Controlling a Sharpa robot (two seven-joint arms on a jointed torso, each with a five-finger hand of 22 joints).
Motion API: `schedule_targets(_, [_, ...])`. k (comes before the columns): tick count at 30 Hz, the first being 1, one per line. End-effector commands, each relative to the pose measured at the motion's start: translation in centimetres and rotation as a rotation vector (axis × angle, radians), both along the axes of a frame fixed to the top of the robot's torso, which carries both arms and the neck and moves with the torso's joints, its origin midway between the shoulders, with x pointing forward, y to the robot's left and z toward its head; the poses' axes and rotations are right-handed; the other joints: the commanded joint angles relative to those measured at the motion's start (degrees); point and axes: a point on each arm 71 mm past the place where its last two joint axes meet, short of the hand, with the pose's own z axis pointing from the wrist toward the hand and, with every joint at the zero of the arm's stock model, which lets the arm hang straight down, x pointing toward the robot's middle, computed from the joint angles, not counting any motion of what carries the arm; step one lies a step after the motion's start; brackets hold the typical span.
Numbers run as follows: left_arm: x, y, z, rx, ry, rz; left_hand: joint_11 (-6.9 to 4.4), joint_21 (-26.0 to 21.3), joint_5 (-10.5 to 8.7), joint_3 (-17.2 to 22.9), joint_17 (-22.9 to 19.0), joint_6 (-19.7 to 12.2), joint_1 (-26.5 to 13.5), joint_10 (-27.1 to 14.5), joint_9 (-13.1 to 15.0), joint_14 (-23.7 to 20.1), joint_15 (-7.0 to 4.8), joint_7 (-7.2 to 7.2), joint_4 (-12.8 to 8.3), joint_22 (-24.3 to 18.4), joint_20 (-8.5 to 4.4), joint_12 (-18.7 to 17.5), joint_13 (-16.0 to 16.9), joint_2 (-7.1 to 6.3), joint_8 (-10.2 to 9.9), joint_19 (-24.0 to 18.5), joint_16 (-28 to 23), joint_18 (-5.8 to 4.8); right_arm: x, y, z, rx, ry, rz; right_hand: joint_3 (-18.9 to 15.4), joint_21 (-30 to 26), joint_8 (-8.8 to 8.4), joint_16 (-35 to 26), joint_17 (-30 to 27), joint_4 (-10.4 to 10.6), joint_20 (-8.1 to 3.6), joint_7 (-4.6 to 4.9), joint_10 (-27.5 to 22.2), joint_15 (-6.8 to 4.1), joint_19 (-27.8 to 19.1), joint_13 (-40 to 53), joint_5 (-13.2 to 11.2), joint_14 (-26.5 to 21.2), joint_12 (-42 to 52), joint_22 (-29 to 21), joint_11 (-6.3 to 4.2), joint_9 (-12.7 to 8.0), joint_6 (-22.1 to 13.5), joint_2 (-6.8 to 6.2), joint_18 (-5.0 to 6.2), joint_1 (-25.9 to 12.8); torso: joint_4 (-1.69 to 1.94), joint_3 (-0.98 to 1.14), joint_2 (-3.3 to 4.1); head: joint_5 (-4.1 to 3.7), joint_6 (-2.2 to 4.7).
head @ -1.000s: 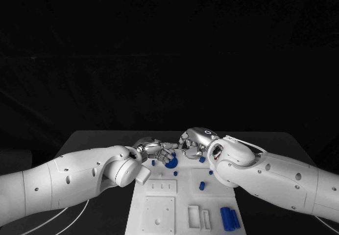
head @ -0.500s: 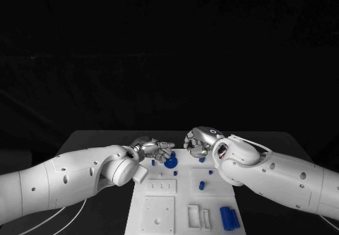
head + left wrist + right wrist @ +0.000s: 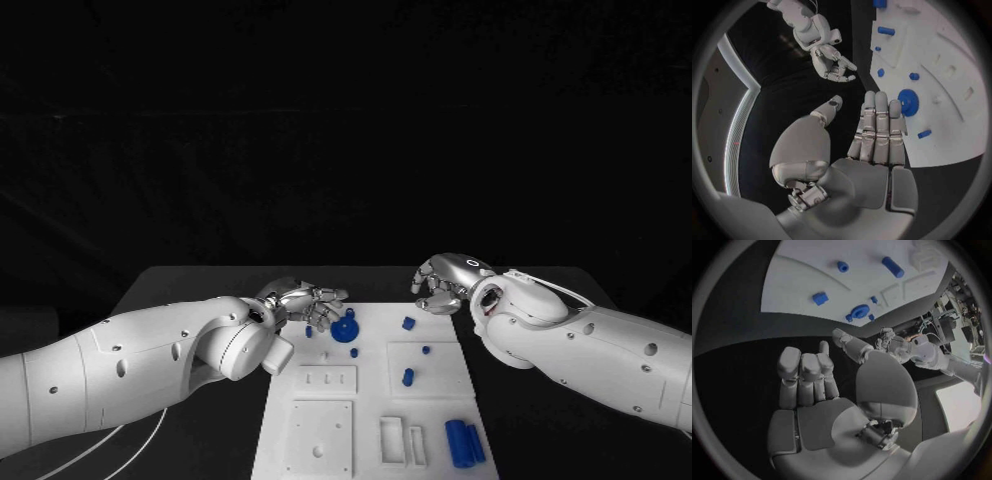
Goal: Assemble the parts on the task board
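The black table [image 3: 188, 280] carries the white task board [image 3: 378, 395] at its middle, running from the far hands toward the robot. Both white arms reach in from the sides. The left hand [image 3: 306, 301] hovers at the board's far left corner; its fingers [image 3: 878, 125] lie straight and side by side with the thumb apart — nothing is held. The right hand [image 3: 440, 282] hangs over the bare table just off the board's far right corner, fingers [image 3: 804, 372] curled inward, palm empty.

On the board, the blue gear [image 3: 345, 331] sits near the far edge, just beside the left hand. A pair of blue cylinders [image 3: 463, 443] lies at the near right corner. Smaller parts — a blue block [image 3: 408, 323] at the far edge and a blue peg [image 3: 407, 377] at mid-board — lie apart from one another.
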Motion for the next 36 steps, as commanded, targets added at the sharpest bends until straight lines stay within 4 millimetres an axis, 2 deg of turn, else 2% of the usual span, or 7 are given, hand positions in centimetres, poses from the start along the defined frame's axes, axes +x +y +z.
schedule_targets(1, [0.0,-0.1,0.3,-0.009,-0.025,-0.006,-0.05,0.19,-0.23,-0.13,-0.09,-0.33,0.56,-0.55,-0.11,-0.48,-0.07,0.28,-0.41,0.66,0.05,-0.33,-0.03,-0.12,-0.27,-0.37,0.24,1.08,0.3,-0.8,-0.1,-0.011,0.009,-0.008,-2.92,-0.05,0.01,-0.25,-0.06,0.73,-0.02,1.07,-0.54,0.22,0.06,-0.11,-1.04,-0.02,-0.44,0.37,0.09,0.23,-1.03,-0.59,5.67,-1.38,-0.01,0.06,0.06,-0.26,-0.13])
schedule_targets(6, [0.0,0.2,0.3,-0.010,-0.028,-0.002,0.07,0.19,-0.23,-0.18,-0.12,-0.51,0.65,-0.78,-0.14,-0.51,-0.05,0.38,-0.51,0.63,0.07,-0.48,-0.04,-0.26,-0.37,-0.38,0.25,1.07,0.8,-1.8,-0.6,-0.018,0.040,-0.058,-6.11,-0.46,0.76,-0.41,-0.07,1.66,-0.29,0.76,-0.86,-0.04,-0.23,-0.15,-1.31,-0.11,-0.50,0.21,-0.23,1.04,-0.34,-0.78,5.67,-1.18,0.06,0.14,0.11,-0.64,-0.24])
schedule_targets(14, [-0.1,0.6,0.3,-0.012,-0.030,0.002,0.15,0.20,-0.23,-0.19,-0.15,-0.61,0.72,-0.95,-0.15,-0.52,-0.04,0.43,-0.57,0.61,0.07,-0.58,-0.04,-0.33,-0.43,-0.39,0.25,1.07,0.7,-2.4,-2.6,-0.029,0.066,-0.121,-8.07,-0.69,1.22,-0.52,-0.04,2.90,-0.44,0.42,-0.99,-0.38,-0.43,-0.20,-1.34,-0.18,-0.55,0.16,-0.52,1.88,-0.21,-1.13,5.67,-1.37,0.09,0.16,0.07,-0.94,-0.65])
schedule_targets(25, [-0.1,0.6,0.3,-0.013,-0.030,-0.001,0.18,0.20,-0.23,-0.19,-0.17,-0.60,0.76,-1.02,-0.15,-0.54,-0.04,0.44,-0.60,0.60,0.08,-0.63,-0.04,-0.34,-0.43,-0.39,0.25,1.07,0.2,-1.7,-4.6,-0.047,0.115,-0.118,-9.64,-0.84,2.22,-0.58,0.01,4.23,-0.49,-0.18,-0.64,-0.87,-0.59,-0.06,-1.33,-0.18,-0.30,0.17,-1.08,2.99,1.13,-0.89,5.67,-1.61,0.12,0.05,0.20,-1.17,-1.14])
schedule_targets(31, [-0.1,0.6,0.3,-0.014,-0.030,-0.004,0.20,0.20,-0.23,-0.18,-0.17,-0.60,0.80,-1.06,-0.14,-0.55,-0.03,0.44,-0.62,0.59,0.08,-0.65,-0.04,-0.34,-0.42,-0.40,0.25,1.07,0.2,-1.1,-5.2,-0.065,0.093,-0.116,-10.47,-0.86,2.14,-0.61,0.02,4.74,-0.41,-0.23,-0.82,-0.95,-0.68,-0.24,-1.33,-0.20,-0.51,0.20,-1.14,3.16,1.01,-1.49,5.67,-2.22,0.04,0.05,0.19,-1.38,-1.35])
schedule_targets(36, [-0.1,0.6,0.3,-0.015,-0.030,-0.006,0.21,0.20,-0.23,-0.18,-0.18,-0.61,0.82,-1.09,-0.15,-0.56,-0.03,0.45,-0.64,0.59,0.08,-0.67,-0.04,-0.34,-0.43,-0.41,0.24,1.07,0.2,-0.4,-5.8,-0.075,0.090,-0.111,-11.49,-0.97,1.97,-0.70,0.01,4.79,-0.40,-0.21,-1.33,-0.94,-0.89,-0.55,-1.33,-0.27,-0.92,0.22,-1.12,3.29,0.74,-1.82,5.67,-2.59,0.12,0.06,0.17,-1.58,-1.49])
